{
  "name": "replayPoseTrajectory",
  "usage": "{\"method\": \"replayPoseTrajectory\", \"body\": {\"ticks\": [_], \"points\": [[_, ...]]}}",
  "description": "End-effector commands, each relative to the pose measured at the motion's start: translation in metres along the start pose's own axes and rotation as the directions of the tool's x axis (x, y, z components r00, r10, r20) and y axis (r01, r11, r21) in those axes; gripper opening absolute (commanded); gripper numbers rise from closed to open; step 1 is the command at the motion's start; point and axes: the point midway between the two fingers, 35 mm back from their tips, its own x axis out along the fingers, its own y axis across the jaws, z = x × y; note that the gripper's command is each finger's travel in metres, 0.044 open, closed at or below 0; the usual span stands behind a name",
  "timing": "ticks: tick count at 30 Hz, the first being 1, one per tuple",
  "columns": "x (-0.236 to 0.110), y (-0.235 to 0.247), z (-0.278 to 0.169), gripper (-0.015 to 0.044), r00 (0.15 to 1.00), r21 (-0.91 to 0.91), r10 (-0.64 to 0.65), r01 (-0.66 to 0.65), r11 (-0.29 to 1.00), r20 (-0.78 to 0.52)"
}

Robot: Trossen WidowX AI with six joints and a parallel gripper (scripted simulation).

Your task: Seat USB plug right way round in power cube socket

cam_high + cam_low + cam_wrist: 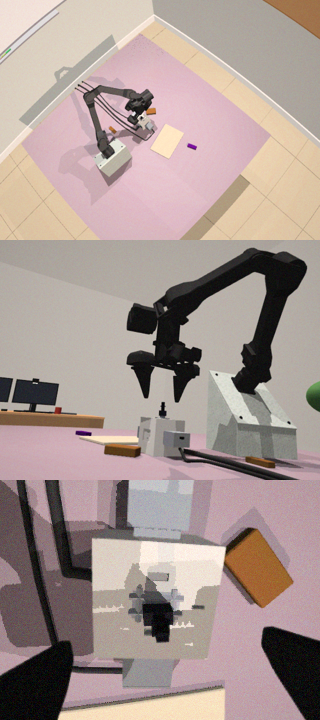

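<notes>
The white power cube [146, 122] [169, 427] [115, 560] stands upright on the pink table top. The black USB plug [162, 413] [158, 614] stands upright in the cube's top, with a sliver of its metal part showing above the face. Which way round it sits cannot be told. My gripper [161, 399] [169, 643] is open and empty, pointing down. In the exterior view its fingertips are just above the plug's top, one to each side. In the wrist view the plug appears between the fingers, slightly left of the middle.
Grey blocks [176, 438] [160, 505] stick out from the cube's sides. Black cables [219, 458] [60, 545] run beside it. An orange-brown block [151, 111] [122, 450] [259, 567] lies close by. A cream board [166, 140] [150, 705], a purple block [192, 146] and a smaller brown block [112, 129] lie around.
</notes>
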Motion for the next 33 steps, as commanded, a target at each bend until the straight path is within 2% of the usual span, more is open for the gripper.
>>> {"method": "replayPoseTrajectory", "body": {"ticks": [1,12,28,33], "points": [[0.0066,0.0027,0.001,0.044,1.0,0.007,0.006,-0.006,1.0,0.009],[0.0106,0.0027,0.0007,0.044,1.0,0.007,0.006,-0.006,1.0,0.009],[0.0087,0.0012,0.0,0.002,1.0,0.001,0.003,-0.003,1.0,0.001],[0.0087,0.0012,0.0,0.0,1.0,0.001,0.003,-0.003,1.0,0.001]]}}
